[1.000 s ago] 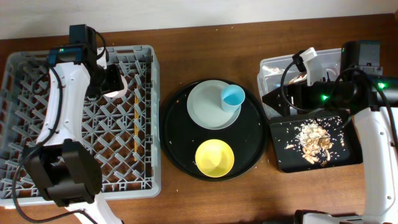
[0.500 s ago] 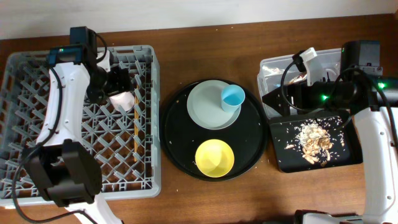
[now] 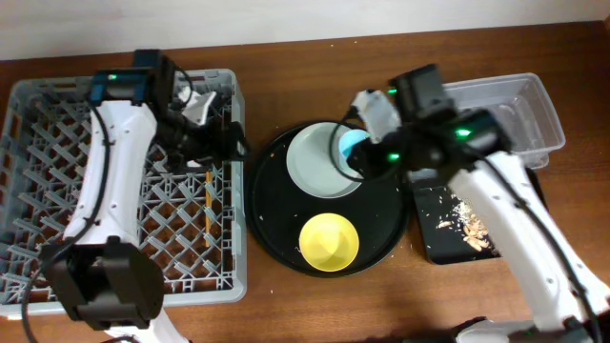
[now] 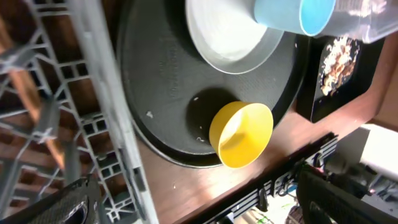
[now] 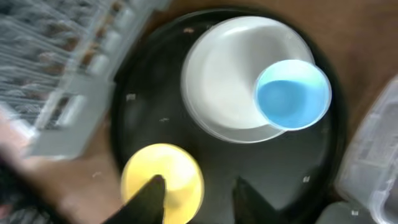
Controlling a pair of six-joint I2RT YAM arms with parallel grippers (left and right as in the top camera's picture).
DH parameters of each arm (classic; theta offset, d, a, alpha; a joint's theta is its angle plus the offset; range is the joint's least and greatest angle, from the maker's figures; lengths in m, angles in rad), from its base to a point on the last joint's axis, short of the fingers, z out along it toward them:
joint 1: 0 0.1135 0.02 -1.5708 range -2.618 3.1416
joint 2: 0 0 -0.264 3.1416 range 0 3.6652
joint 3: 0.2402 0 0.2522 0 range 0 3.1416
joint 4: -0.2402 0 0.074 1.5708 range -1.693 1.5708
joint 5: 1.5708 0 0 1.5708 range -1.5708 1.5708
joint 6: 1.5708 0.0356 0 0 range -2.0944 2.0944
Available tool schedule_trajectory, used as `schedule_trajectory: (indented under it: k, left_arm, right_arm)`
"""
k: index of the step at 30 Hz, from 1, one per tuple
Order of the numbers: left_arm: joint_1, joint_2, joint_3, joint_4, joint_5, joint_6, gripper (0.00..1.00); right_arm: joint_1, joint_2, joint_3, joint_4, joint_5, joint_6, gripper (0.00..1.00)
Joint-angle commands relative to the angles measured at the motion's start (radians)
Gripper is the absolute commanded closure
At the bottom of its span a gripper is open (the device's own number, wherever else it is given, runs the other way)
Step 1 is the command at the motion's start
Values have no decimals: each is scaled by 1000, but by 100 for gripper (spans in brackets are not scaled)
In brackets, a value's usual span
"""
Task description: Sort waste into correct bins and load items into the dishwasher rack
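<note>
Over the round black tray (image 3: 274, 214), the right gripper (image 5: 200, 194) hung with fingers partly open beside the small blue cup (image 5: 292, 94), which stood on the pale plate (image 5: 227, 87). The left gripper (image 3: 227, 148), spread and empty, hovered at the edge of the dishwasher rack (image 3: 38, 152).

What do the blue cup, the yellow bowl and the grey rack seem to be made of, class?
The blue cup looks like plastic: even colour, thin rim, matte. The yellow bowl likewise, with a soft sheen. The grey rack seems moulded plastic: dull lattice walls and pegs.
</note>
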Motion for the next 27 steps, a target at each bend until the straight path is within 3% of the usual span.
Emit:
schedule_trajectory:
  k: [1,10,12,13,18,20,22,23,24,25,27]
  left_arm:
    - [-27,-20,-5,4,2,22,1]
    - [-31,-20,-5,5,-47,22,1]
    - [-31,-20,-5,5,-47,22,1]
    - [-31,-20,-5,5,-47,22,1]
    - [-31,-20,-5,4,-43,22,1]
    - [-31,-20,-5,3,-11,44,1]
    - [-31,-20,-5,-20,245,239,1]
    - [-31,-21,-5,-55,399,380,1]
    - [-31,-23,-5,-142,575,615,1]
    - [-31,-26,-7,-191,653,745,1]
    - [-39,-46,-6,-190,711,809,1]
  right_arm:
    - [35,102,-3,50,235,63,70]
    - [37,418,-3,223,160,61,70]
    - [36,431,-3,238,160,59,92]
    - [36,429,-3,238,160,59,94]
    - [35,412,26,203,155,59,96]
    - [35,351,181,60,84,58,96]
    - [35,287,346,-60,-8,58,96]
    - [32,258,435,-129,-55,58,96]
    - [18,222,536,-224,-158,25,96]
    - [-12,187,613,-310,-271,-16,96]
    - [-76,129,652,-396,-417,-51,96]
